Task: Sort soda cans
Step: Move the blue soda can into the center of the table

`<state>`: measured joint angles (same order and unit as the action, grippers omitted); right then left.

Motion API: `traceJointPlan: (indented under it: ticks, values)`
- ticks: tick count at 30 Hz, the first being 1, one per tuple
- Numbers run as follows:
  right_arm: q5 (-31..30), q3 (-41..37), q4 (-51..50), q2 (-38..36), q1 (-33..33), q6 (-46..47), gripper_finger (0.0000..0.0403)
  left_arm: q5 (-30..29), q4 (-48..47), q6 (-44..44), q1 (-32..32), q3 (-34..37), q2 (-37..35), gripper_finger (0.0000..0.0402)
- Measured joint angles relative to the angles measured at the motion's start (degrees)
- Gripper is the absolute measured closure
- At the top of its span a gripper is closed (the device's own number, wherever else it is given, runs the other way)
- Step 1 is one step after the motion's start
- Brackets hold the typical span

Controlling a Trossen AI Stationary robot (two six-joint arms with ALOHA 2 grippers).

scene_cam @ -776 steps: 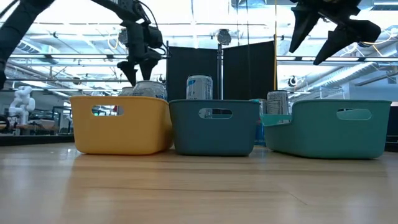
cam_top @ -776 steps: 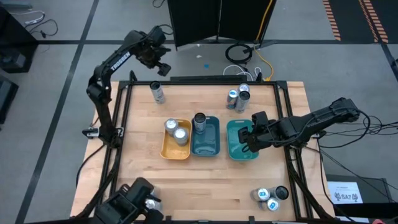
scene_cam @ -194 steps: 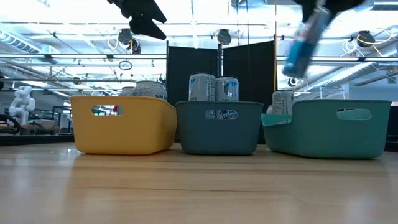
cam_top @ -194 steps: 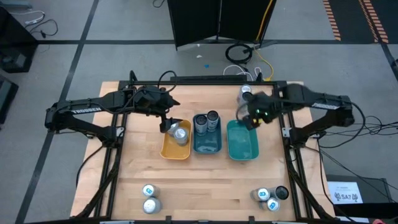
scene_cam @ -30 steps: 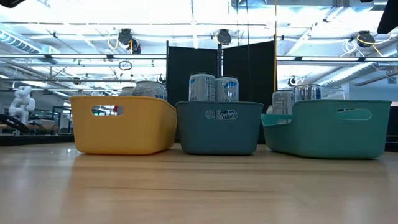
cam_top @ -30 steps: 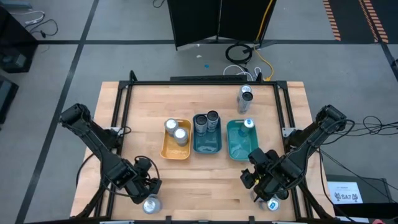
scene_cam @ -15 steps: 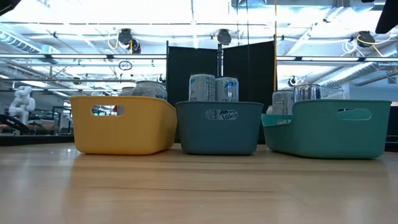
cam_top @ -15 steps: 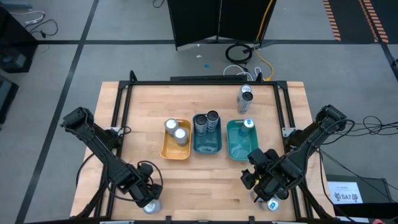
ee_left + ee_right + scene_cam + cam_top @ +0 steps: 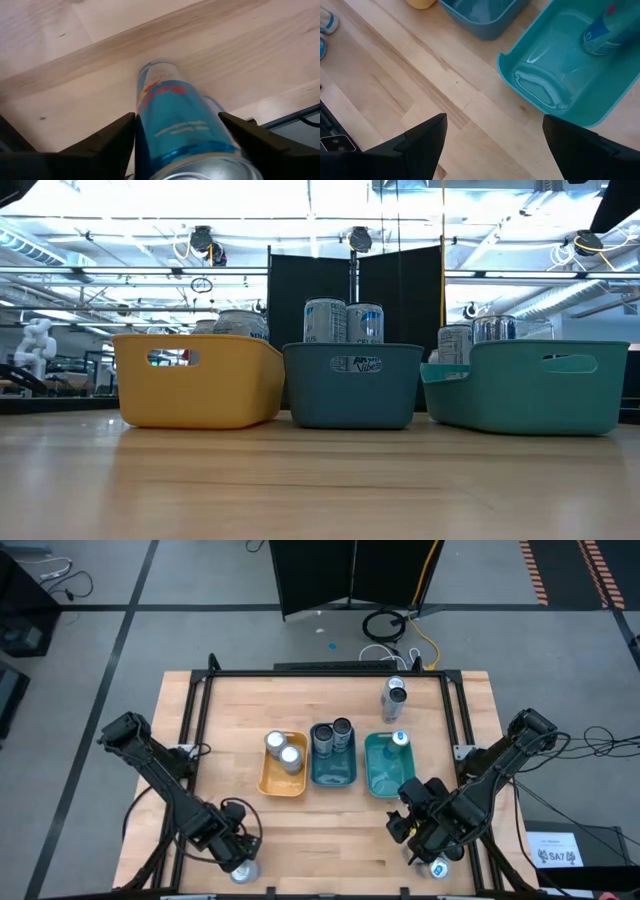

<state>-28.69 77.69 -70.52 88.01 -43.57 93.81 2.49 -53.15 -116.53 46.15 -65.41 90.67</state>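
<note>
The left hand [image 9: 175,145] had its fingers spread either side of a blue soda can [image 9: 175,120] standing on the desk [image 9: 330,830], not yet pinching. It needed a centred, square squeeze before lifting. The right hand [image 9: 425,830] hovered spread, empty.

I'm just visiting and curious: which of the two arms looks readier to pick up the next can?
The left, probably. Its left gripper already straddles a blue can at the table's near edge, fingers on either side but seemingly not yet clamped. The right gripper is open and empty, above bare wood near the teal tray.
</note>
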Motion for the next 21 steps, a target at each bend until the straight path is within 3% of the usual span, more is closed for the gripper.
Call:
traceJointPlan:
  ticks: [5,12,17,21]
  values:
    - [-0.06,0.00,0.00,0.00,0.11,-0.19,0.0082,0.14,-0.33,-0.02,-0.13,0.00,-0.07,0.0144]
    - [-1.73,0.00,0.07,0.00,0.09,-0.16,0.0082,-1.64,-1.78,4.47,-4.33,-0.07,-0.37,0.0149]
    - [-1.85,0.00,0.04,0.00,0.13,-0.18,0.0082,-3.04,-0.35,15.12,-11.38,-0.04,-0.39,0.0150]
    - [-1.84,0.00,0.05,0.00,0.13,-0.04,0.0082,-3.72,6.92,26.51,-17.72,0.11,-0.31,0.0151]
